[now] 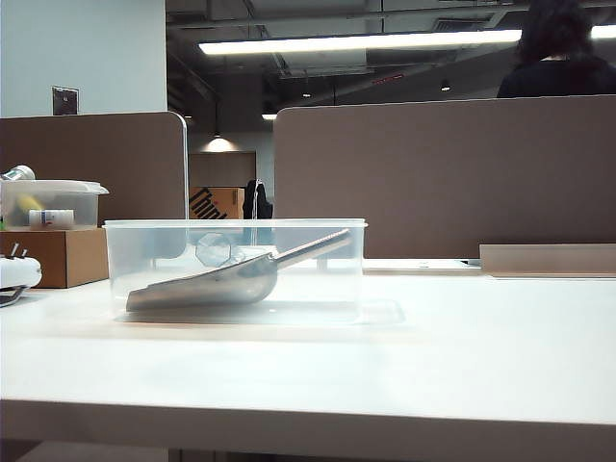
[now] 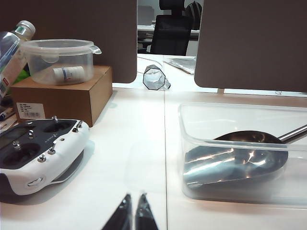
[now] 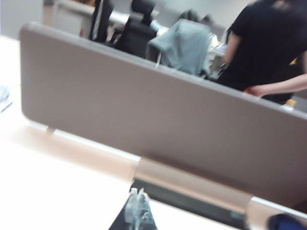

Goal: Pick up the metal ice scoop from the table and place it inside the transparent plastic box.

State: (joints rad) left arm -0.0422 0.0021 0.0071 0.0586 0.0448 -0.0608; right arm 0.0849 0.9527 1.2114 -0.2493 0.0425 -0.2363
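The metal ice scoop lies inside the transparent plastic box, bowl on the floor of the box and handle leaning up toward the far rim. In the left wrist view the scoop shows through the box wall. The box stands on the white table. My left gripper hangs shut and empty over bare tabletop, short of the box. My right gripper is shut, holds a small clear item, and points at a grey partition away from the box. Neither arm shows in the exterior view.
A white remote controller lies beside the left gripper. Behind it a cardboard box carries a small lidded clear container, with a bottle alongside. A hexagonal glass lies past the box. Grey partitions line the table's far edge; a person stands beyond.
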